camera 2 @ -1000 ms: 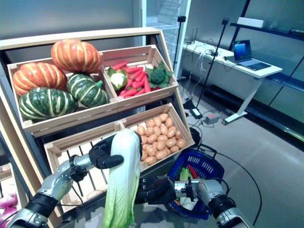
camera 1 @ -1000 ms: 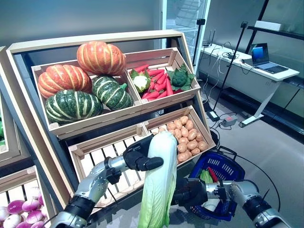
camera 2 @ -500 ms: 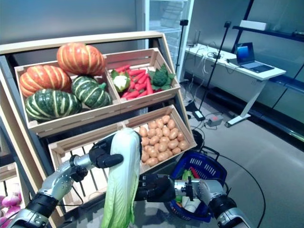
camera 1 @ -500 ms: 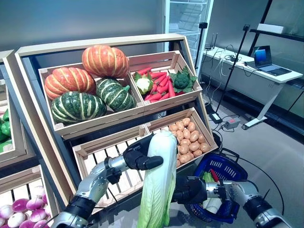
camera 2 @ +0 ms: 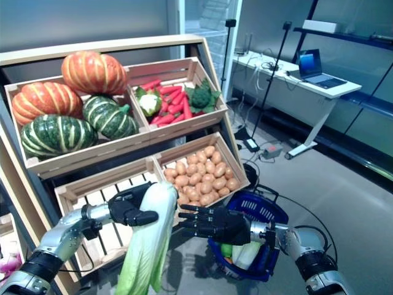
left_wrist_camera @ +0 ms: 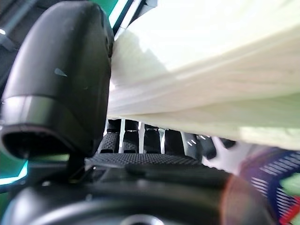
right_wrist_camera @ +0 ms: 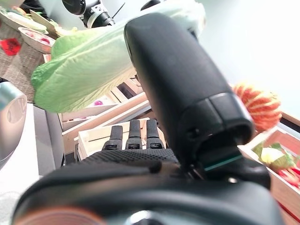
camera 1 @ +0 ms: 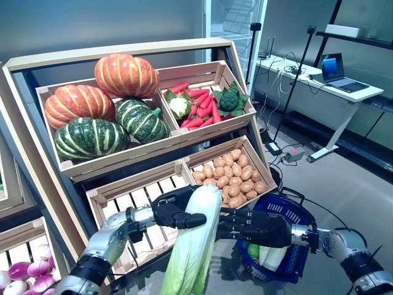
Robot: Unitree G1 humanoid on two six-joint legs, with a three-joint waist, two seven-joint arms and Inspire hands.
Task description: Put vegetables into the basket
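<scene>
A slanted wooden produce shelf (camera 1: 37, 153) fills the background. The left hand (camera 1: 175, 210) clutches a long pale-green napa cabbage (camera 1: 193, 246); at its three o'clock the right hand (camera 1: 255, 226) reaches flat-fingered, above a blue plastic basket (camera 1: 298, 252).

- We are counting four pumpkins (camera 1: 104, 104): two orange, two green.
- We are seeing one napa cabbage (camera 1: 191, 246).
- We are seeing one blue basket (camera 1: 301, 222).
- We are counting two robot hands: left (camera 1: 175, 211), right (camera 1: 255, 226).
</scene>
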